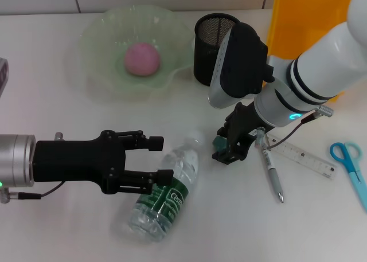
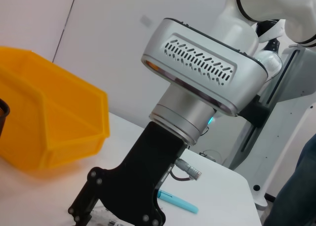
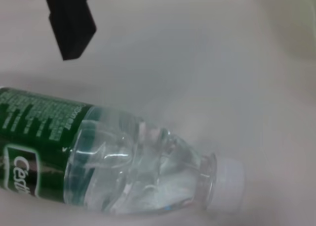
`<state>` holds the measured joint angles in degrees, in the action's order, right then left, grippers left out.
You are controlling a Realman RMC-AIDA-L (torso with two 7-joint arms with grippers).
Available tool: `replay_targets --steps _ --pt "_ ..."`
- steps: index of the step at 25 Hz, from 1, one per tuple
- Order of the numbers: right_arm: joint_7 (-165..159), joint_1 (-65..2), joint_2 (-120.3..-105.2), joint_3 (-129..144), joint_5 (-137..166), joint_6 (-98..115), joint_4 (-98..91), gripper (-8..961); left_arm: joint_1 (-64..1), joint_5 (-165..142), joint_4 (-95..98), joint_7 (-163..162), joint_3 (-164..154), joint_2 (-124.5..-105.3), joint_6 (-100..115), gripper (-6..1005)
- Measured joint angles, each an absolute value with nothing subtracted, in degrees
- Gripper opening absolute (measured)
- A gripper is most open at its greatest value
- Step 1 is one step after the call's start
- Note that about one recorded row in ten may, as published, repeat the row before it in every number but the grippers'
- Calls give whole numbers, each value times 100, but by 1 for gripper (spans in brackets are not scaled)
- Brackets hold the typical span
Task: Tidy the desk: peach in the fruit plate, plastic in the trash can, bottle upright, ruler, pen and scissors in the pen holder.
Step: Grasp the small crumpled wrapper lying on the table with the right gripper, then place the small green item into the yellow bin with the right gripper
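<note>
A clear water bottle point(image 1: 166, 193) with a green label lies on its side on the white desk; it also shows in the right wrist view point(image 3: 123, 157). My left gripper point(image 1: 159, 157) is open, its fingertips just beside and over the bottle's upper half. My right gripper point(image 1: 231, 151) hangs low over the desk right of the bottle's cap, next to a silver pen point(image 1: 272, 170). A clear ruler point(image 1: 302, 155) and blue scissors point(image 1: 351, 163) lie farther right. The pink peach point(image 1: 142, 58) sits in the green glass fruit plate point(image 1: 97, 38). The black mesh pen holder point(image 1: 207, 44) stands behind my right arm.
An orange bin point(image 1: 307, 18) stands at the back right and also shows in the left wrist view point(image 2: 49, 117). The left wrist view shows my right arm's wrist housing point(image 2: 197, 72) and a scissors handle point(image 2: 177, 202) on the desk.
</note>
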<state>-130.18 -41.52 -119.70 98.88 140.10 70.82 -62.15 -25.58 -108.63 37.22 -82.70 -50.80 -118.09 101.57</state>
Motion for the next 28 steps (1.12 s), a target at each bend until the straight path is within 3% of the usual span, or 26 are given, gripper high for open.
replay_targets --steps 14,21,28 --pt "-13041 -4228 -11970 9890 14009 7057 -6073 468 -2540 -10863 3718 -8263 -5070 -11813 10124 789" --pt "-13043 -4198 -11970 9839 13994 7089 -6147 286 -2524 -10850 3718 -8262 -5071 -11813 10124 786" --pt "-13006 -4004 -11933 9492 13822 7269 -6511 251 -2502 -10840 3718 -8262 -5071 -11811 10125 784"
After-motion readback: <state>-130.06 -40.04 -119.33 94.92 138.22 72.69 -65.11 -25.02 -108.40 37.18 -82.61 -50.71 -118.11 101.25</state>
